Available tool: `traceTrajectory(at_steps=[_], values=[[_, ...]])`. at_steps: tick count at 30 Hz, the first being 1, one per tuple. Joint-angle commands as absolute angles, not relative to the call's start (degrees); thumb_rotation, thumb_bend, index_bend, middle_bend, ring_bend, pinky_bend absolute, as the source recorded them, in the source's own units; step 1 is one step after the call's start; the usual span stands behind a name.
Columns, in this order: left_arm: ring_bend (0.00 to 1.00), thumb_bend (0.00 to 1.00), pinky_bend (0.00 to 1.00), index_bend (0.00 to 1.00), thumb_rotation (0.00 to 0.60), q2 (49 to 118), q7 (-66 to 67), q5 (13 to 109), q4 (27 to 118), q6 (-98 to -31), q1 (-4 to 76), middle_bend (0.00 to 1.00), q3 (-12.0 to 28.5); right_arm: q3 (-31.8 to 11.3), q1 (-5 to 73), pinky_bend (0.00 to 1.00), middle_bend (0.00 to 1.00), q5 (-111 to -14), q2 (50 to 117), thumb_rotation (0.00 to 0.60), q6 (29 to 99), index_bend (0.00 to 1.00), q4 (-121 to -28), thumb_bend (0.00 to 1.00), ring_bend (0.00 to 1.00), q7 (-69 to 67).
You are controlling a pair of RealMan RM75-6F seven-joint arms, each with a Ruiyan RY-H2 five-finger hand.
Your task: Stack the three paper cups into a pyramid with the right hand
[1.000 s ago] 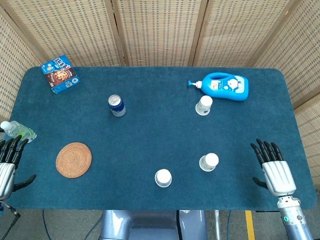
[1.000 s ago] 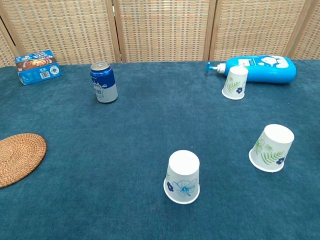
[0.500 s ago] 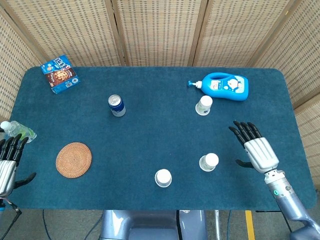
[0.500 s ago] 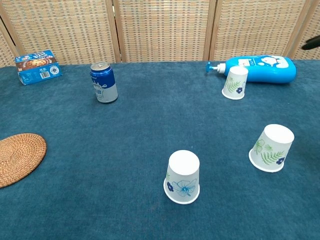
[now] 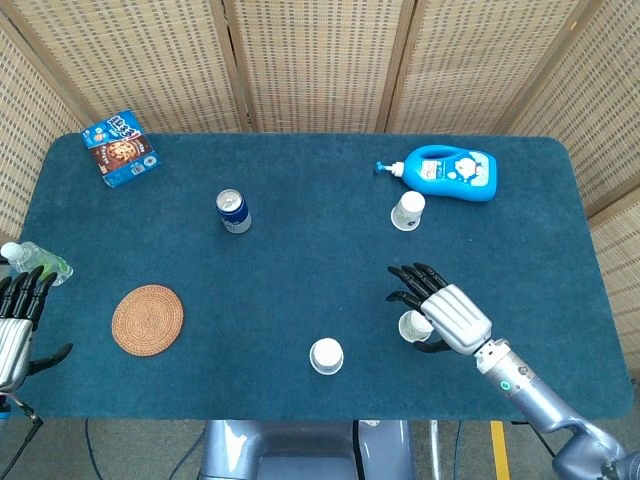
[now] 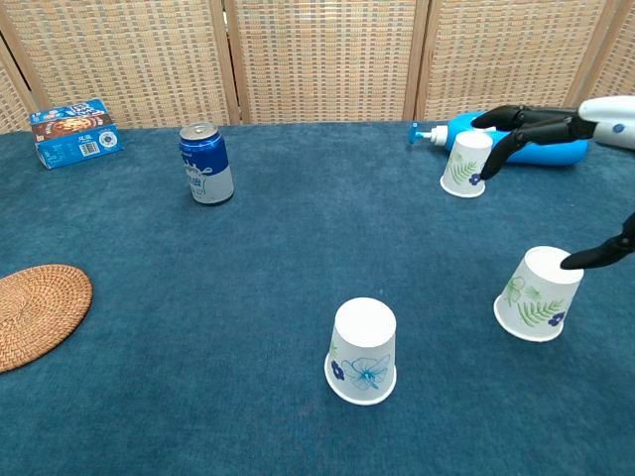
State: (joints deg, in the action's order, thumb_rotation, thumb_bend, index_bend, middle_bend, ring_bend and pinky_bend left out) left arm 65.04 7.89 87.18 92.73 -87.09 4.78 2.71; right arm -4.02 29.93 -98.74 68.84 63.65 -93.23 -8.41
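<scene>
**cupwatcher:** Over on the blue table (image 5: 300, 290), the right hand (image 5: 445, 312) hangs above the near-right paper cup (image 5: 415, 326), fingers spread wide and holding nothing. From the chest view, the thumb tip looks like it's right at that cup's top edge (image 6: 541, 293), but I can't tell if it's actually touching. All three cups sit upside down and well apart: that one, the front-middle cup (image 5: 326, 355) with the blue flower print, and the far cup (image 5: 407, 211) just in front of the blue pump bottle (image 5: 445, 171), which is lying on its side.

**rm75_fan:** What about the left hand?

**cupwatcher:** The left hand (image 5: 15, 325) is way off at the left edge of the table, fingers straight and apart, nothing in it. A clear plastic bottle (image 5: 32, 262) lies just beyond its fingertips.

**rm75_fan:** Other clutter?

**cupwatcher:** A blue soda can (image 5: 233, 211) stands upright mid-left, a round woven coaster (image 5: 147, 319) lies nearer the left side, and a blue snack box (image 5: 119, 147) sits in the far-left corner. Woven screen panels (image 5: 320, 60) stand behind the table.
</scene>
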Motion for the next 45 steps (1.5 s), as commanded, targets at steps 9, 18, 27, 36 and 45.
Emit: traceTrajectory(at_steps=[9,18,27,36,45], values=[[0.00,0.18,0.00,0.00,0.600,65.0,7.6,87.8,92.8,-87.2,4.8,0.00,2.4,-3.5,32.9,0.10,0.00,-96.2,73.2,0.600,59.3,0.35,-96.3,0.13,0.00,-2.0],[0.00,0.18,0.00,0.00,0.600,64.7,7.1,87.7,92.9,-87.2,4.8,0.00,2.4,-4.2,35.1,0.09,0.00,-93.7,76.3,0.600,56.4,0.28,-97.0,0.13,0.00,2.1],[0.00,0.18,0.00,0.00,0.600,64.3,6.0,87.5,92.8,-87.4,4.7,0.00,2.6,-4.3,37.3,0.09,0.00,-91.2,79.8,0.600,53.3,0.26,-97.2,0.13,0.00,5.1],[0.00,0.18,0.00,0.00,0.600,63.5,5.2,88.4,93.5,-88.0,4.5,0.00,2.2,-4.3,38.6,0.08,0.00,-88.2,83.4,0.600,51.4,0.28,-96.7,0.13,0.00,9.2],[0.00,0.18,0.00,0.00,0.600,63.3,5.2,88.3,93.6,-87.6,4.5,0.00,2.1,-3.9,39.1,0.08,0.00,-86.5,85.5,0.600,51.2,0.31,-94.9,0.13,0.00,9.4]])
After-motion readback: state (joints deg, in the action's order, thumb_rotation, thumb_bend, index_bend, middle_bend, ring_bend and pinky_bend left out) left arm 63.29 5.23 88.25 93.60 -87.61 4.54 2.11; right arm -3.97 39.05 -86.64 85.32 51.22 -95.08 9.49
